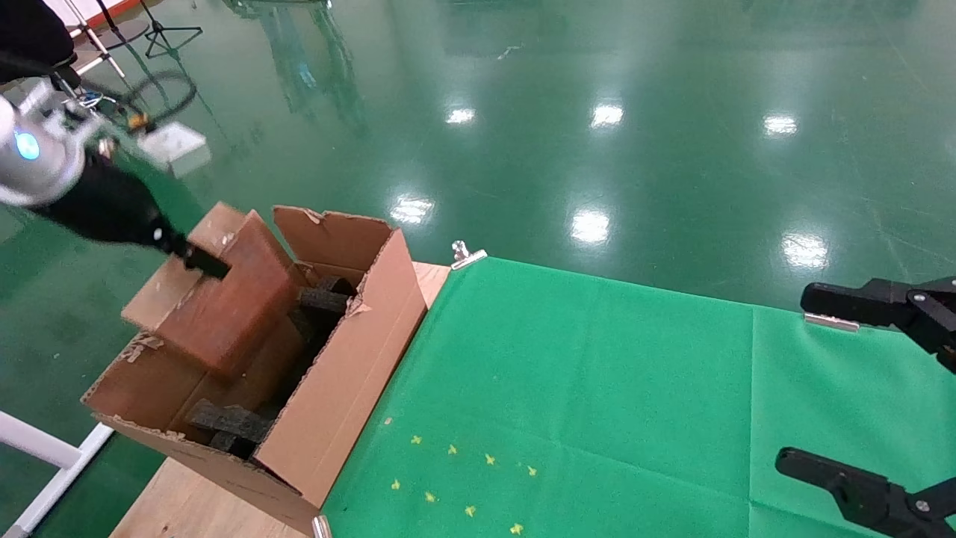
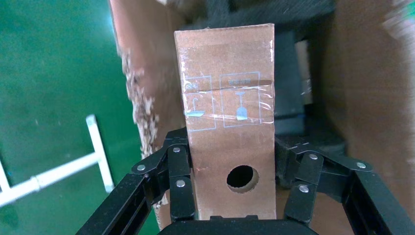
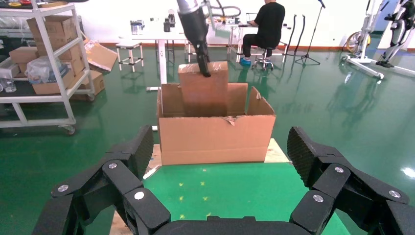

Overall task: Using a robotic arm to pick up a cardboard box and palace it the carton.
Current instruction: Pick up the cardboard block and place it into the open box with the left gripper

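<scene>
Tool on my left arm [image 2: 240, 205] pinches the cardboard box [image 2: 227, 122] between both fingers [image 2: 178, 188], holding it over the open carton [image 1: 328, 388], its lower part still above the black foam pieces [image 1: 325, 299]. Glossy tape crosses pale blue handling symbols printed on the box: a wine glass and a second mark, with writing too small to read. Below them sits a round hole [image 2: 242, 178]. My right tool [image 3: 215, 186] hangs spread wide above the green worktop [image 1: 597, 388].
</scene>
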Action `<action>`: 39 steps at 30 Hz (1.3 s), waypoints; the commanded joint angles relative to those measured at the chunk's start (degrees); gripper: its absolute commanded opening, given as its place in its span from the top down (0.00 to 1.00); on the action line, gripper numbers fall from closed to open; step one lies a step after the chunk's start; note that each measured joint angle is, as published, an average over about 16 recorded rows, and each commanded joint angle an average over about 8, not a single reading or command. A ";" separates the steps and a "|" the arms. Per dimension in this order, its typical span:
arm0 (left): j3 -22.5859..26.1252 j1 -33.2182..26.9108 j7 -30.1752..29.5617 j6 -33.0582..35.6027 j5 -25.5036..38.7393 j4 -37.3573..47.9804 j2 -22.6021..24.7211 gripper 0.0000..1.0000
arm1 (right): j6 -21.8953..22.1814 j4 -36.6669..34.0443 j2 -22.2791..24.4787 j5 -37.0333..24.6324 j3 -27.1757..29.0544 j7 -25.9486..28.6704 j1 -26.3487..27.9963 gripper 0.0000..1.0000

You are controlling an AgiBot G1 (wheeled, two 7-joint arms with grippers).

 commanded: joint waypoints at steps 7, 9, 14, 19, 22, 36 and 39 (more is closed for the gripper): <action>0.27 5.04 4.53 -5.57 -0.64 10.62 1.12 1.00 | 0.00 0.00 0.00 0.00 0.00 0.00 0.00 0.00; 0.37 5.76 5.86 -6.57 -0.58 13.21 1.81 1.00 | 0.00 0.00 0.00 0.00 0.00 0.00 0.00 0.00; 0.64 7.86 8.97 -8.77 -0.50 19.09 3.91 1.00 | 0.00 0.00 0.00 0.00 0.00 0.00 0.00 0.00; 0.81 10.06 10.70 -10.71 -0.52 24.77 6.13 1.00 | 0.00 0.00 0.00 0.00 -0.01 0.00 0.00 0.00; 0.68 11.09 11.16 -11.62 -0.79 27.59 7.19 0.80 | 0.00 0.00 0.00 0.00 -0.01 0.00 0.00 0.00; 0.32 12.54 12.22 -12.72 -1.45 30.77 8.41 0.00 | 0.02 -0.02 0.01 0.02 0.00 -0.01 -0.01 0.00; 0.33 12.42 12.15 -12.57 -1.43 30.57 8.31 0.00 | 0.02 -0.02 0.01 0.02 0.00 -0.01 -0.01 0.00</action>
